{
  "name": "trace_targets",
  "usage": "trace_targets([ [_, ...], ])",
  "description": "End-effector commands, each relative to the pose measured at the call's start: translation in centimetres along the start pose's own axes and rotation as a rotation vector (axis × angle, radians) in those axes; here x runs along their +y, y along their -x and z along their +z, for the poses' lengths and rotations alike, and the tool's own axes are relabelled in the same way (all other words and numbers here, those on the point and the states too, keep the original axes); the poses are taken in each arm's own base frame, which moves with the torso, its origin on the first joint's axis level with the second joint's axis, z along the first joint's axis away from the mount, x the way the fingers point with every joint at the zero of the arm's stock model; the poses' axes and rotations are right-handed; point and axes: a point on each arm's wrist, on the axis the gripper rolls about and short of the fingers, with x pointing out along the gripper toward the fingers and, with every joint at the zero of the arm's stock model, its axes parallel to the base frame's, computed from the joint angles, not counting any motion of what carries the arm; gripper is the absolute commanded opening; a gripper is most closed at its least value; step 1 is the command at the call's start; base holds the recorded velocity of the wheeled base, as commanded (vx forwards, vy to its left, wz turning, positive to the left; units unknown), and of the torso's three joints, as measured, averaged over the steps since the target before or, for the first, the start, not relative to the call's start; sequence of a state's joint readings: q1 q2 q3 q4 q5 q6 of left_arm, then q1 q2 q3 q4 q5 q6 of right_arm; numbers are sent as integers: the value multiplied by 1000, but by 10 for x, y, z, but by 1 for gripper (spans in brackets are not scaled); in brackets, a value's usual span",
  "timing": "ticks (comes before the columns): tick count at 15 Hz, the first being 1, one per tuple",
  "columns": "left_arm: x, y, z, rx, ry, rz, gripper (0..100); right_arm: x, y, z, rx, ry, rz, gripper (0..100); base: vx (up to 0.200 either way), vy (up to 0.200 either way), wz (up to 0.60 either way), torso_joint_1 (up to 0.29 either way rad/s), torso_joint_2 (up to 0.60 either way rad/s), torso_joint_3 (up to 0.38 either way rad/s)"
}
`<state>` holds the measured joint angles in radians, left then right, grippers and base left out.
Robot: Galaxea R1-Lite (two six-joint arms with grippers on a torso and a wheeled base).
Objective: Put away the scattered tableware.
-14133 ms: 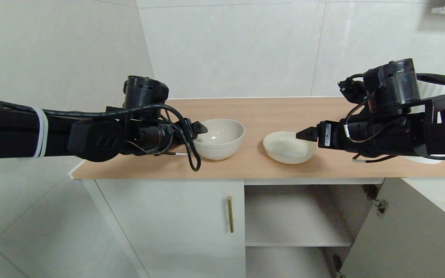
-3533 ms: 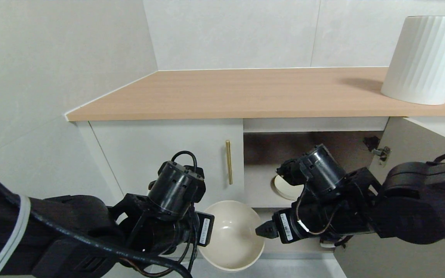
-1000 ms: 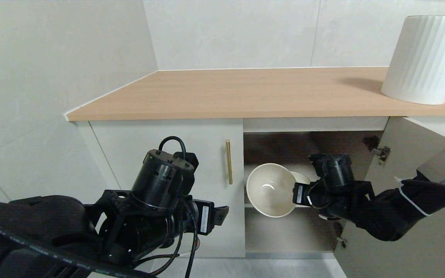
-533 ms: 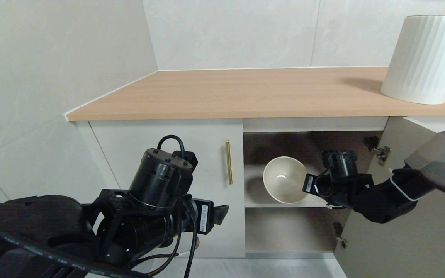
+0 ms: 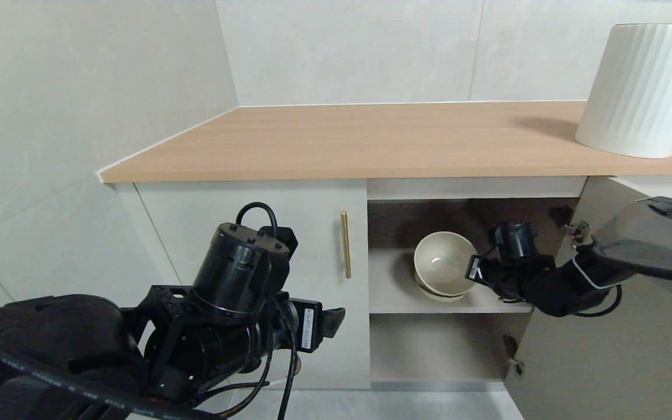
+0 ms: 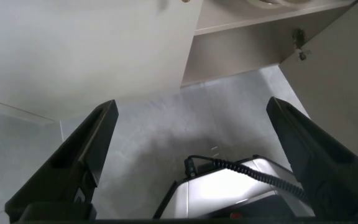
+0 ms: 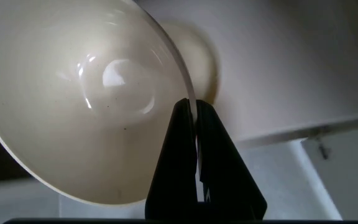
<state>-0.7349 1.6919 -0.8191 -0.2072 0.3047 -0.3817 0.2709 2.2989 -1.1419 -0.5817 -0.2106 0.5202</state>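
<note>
Right gripper [image 5: 471,272] pinches deep bowl [image 5: 441,262] by rim, tilted, over shallow dish [image 5: 432,293] on upper cabinet shelf [image 5: 391,289]; contact unclear. I should level it, centre, lower till nested, then release gently. Left gripper [image 5: 333,319] gapes empty, near closed door [image 5: 254,204].

black arms [image 5: 73,344], cylindrical wrist housings [image 5: 241,269], looped cables [image 5: 256,209] (white bands [image 5: 583,272], perhaps tape)

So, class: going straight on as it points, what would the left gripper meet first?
Likely the grey floor by the foot of the closed cabinet door; the open fingers of the left gripper frame it, though depth is unclear.
</note>
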Motion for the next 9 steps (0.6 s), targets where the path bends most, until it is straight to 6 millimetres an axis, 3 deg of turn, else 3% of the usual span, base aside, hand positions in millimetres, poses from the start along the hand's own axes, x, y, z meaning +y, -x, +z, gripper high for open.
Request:
trace_targets([
  [1,0,-1,0,0,1,2,100,-6,-13,-5,11,-3,-20,0,0,0,0,0,0,0],
  [9,0,-3,-1,4,2,2,100,-8,-30,-5,4,-9,-25,0,0,0,0,0,0,0],
])
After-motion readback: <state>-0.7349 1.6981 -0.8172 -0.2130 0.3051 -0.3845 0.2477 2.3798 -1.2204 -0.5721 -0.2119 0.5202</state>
